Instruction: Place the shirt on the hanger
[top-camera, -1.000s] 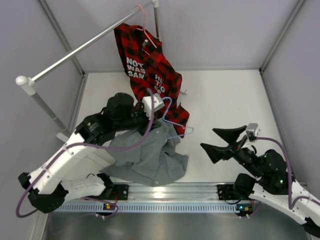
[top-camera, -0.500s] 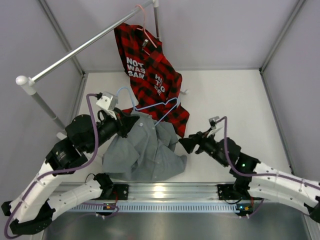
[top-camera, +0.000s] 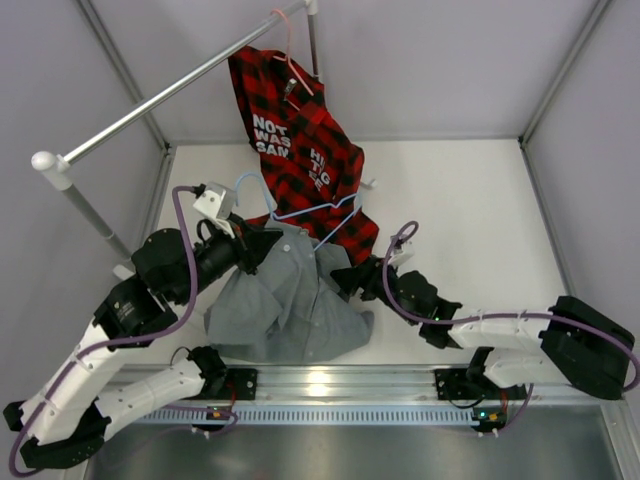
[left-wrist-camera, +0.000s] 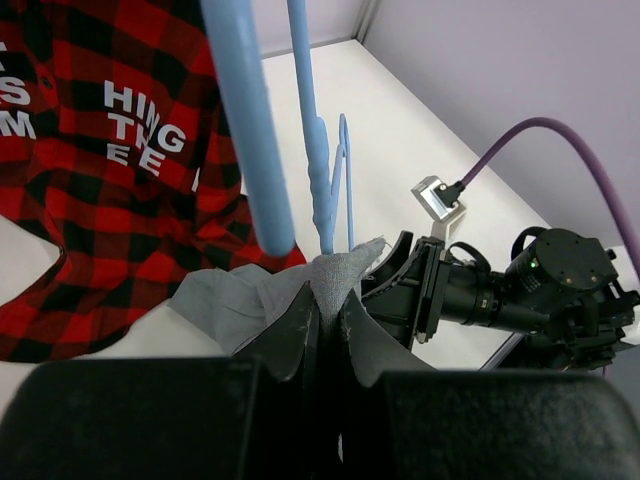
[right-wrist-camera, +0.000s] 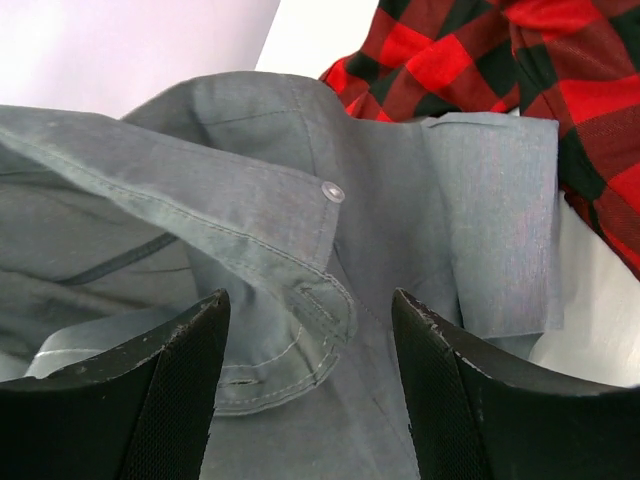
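Note:
The grey shirt (top-camera: 290, 300) lies crumpled at the near left of the table, one fold lifted. My left gripper (top-camera: 262, 243) is shut on that raised fold (left-wrist-camera: 338, 270). The light-blue hanger (top-camera: 312, 210) rises out of the same pinch, and its bars (left-wrist-camera: 250, 130) run up past the fingers. My right gripper (top-camera: 345, 278) is open at the shirt's right edge. In the right wrist view the right gripper (right-wrist-camera: 310, 310) has its jaws on either side of a buttoned edge of the shirt (right-wrist-camera: 300, 250), not closed on it.
A red-and-black plaid shirt (top-camera: 300, 140) hangs on a pink hanger (top-camera: 290, 55) from the metal rail (top-camera: 170, 92), its hem reaching the table behind the grey shirt. A rail post (top-camera: 75, 195) stands at the left. Walls enclose the table.
My left arm swung back to the left, lifting the hanger and a fold of the grey shirt. My right arm stretched left until its open jaws reached the shirt's right edge.

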